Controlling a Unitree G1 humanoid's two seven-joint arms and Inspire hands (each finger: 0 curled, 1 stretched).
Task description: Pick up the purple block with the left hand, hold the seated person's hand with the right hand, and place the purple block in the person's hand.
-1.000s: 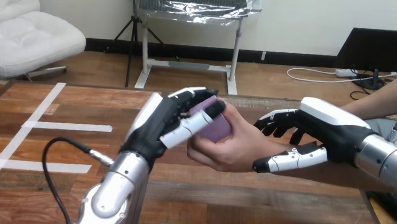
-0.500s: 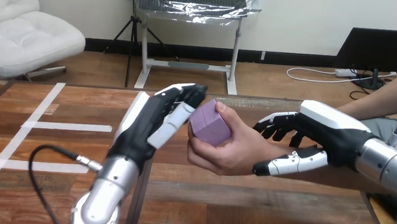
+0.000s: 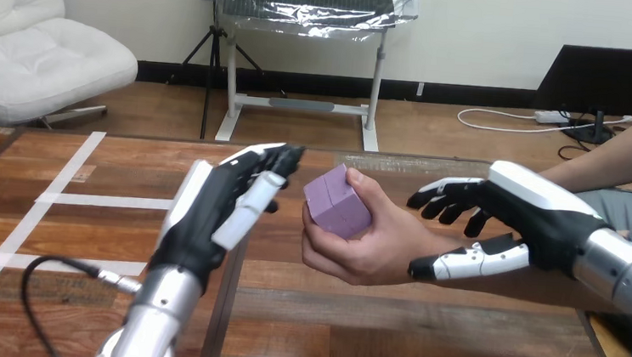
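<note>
Head view: wooden table (image 3: 419,340) with white tape lines (image 3: 106,200) on its left part

Left hand (image 3: 208,213) is raised over the table, left of centre, silver forearm coming up from the near edge. It is open: fingers (image 3: 256,161) almost straight, pointing far and right, holding nothing. The fingertips are just left of the purple block (image 3: 338,202), with a clear gap and no contact

The purple block is in the person's hand (image 3: 371,247), at the centre of the view and above the table. That hand reaches in from the right, palm up and cupped. Its thumb lies on the block's top far edge and its fingers wrap under the block's near side. The block is tilted, one corner pointing up

Right hand (image 3: 531,217) comes in from the right edge and sits at the person's wrist (image 3: 437,241), just right of the cupped hand, its white back facing up. The wrist passes under it. This hand does not grip the wrist, it only sits around it
</note>
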